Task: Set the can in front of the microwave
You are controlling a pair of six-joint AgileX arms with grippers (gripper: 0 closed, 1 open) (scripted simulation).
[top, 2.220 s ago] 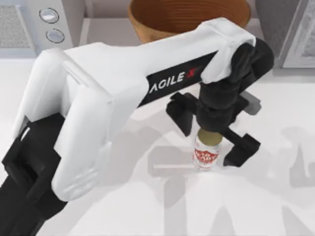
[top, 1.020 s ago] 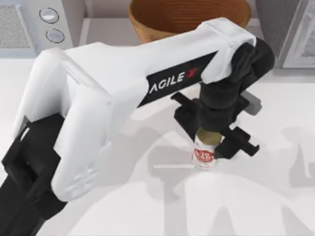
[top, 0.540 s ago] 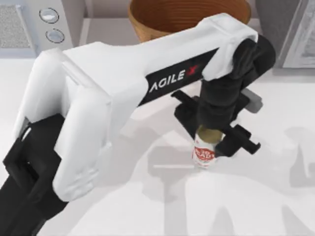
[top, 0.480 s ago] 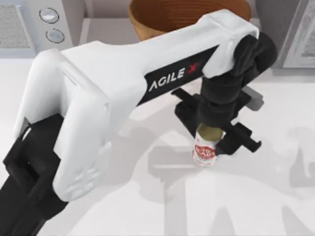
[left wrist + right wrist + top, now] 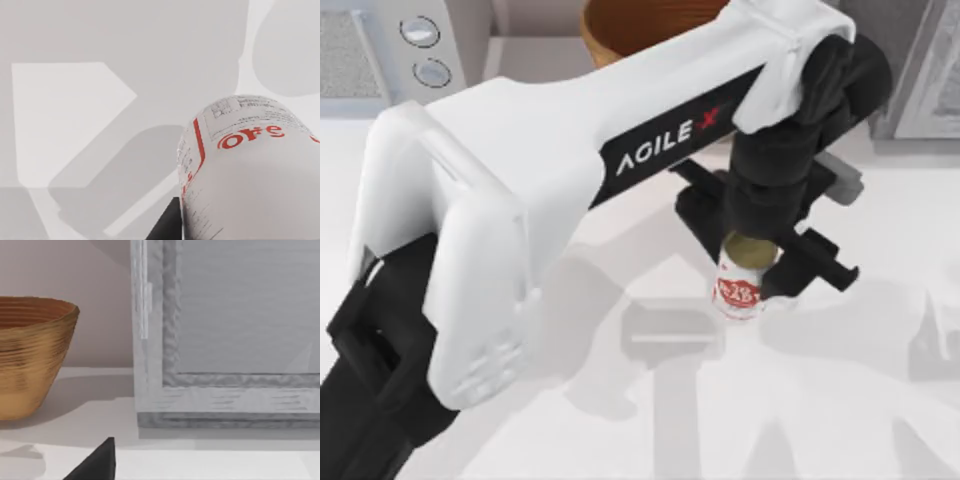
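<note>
The can (image 5: 739,290), white with a red label and a dull gold top, hangs a little above the table right of the middle in the top view. My left gripper (image 5: 756,262) is shut on the can from above, a black finger on either side. In the left wrist view the can (image 5: 250,170) looms close, with the white table below it. The microwave (image 5: 380,50), light grey with two round knobs, stands at the far left corner, well away from the can. A dark part of my right gripper (image 5: 97,464) shows in the right wrist view, facing the back of the table.
A brown woven basket (image 5: 640,25) stands at the back middle, just behind the left arm's wrist. A darker grey box with a white-framed door (image 5: 920,70) stands at the back right. The basket (image 5: 30,355) and the box (image 5: 225,340) stand side by side in the right wrist view.
The left gripper's fingers closed in on the can. Then the arm rose, lifting the can off the table and slightly toward the back.
</note>
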